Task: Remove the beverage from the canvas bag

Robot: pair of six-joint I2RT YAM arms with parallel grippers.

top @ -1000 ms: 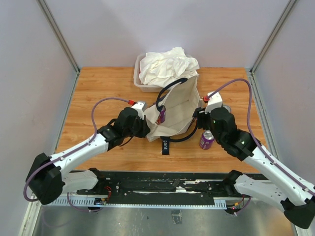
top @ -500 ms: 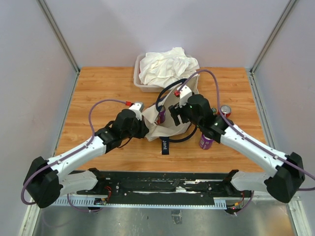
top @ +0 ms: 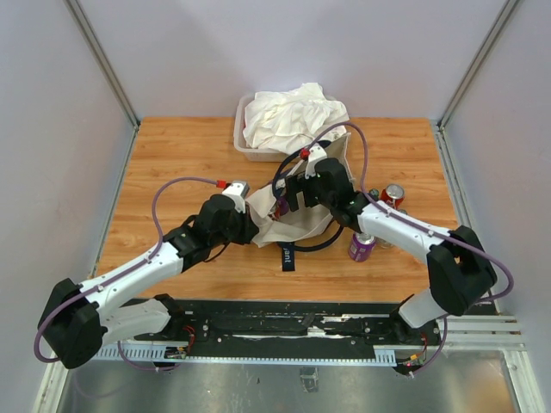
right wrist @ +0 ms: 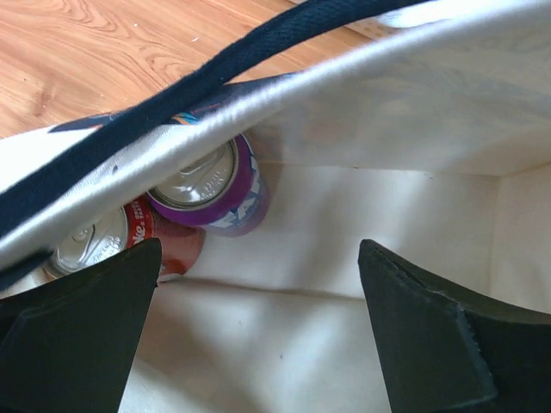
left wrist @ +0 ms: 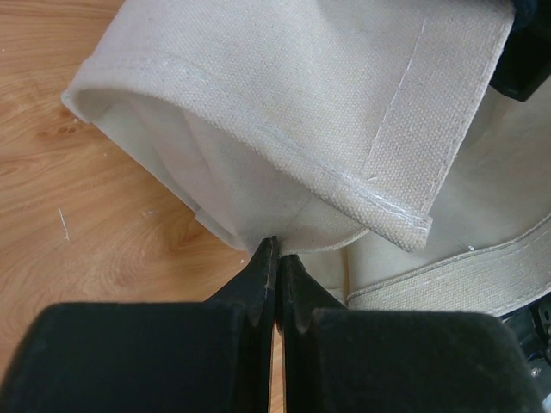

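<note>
Jaws wide, right gripper (right wrist: 258, 267) hangs in the floppy canvas bag (left wrist: 327, 103), left gripper (left wrist: 275, 258) pinching its rim; slick, rigid purple can (right wrist: 211, 189) looks best squeezed across its sides.

From above, the only lettering I could make out was a short run of white letters, something like "jant". It ran lengthwise on a dark navy strip (top: 289, 255) hanging from the canvas bag (top: 303, 225), just right of the left claw (top: 256, 227) and nearer the arm bases. Inside the bag, ahead and left of the right claw (right wrist: 258, 262), the red can (right wrist: 112, 237) bore white script too cut off to read. The print on the purple can (right wrist: 211, 194) beside it was illegible too.
</note>
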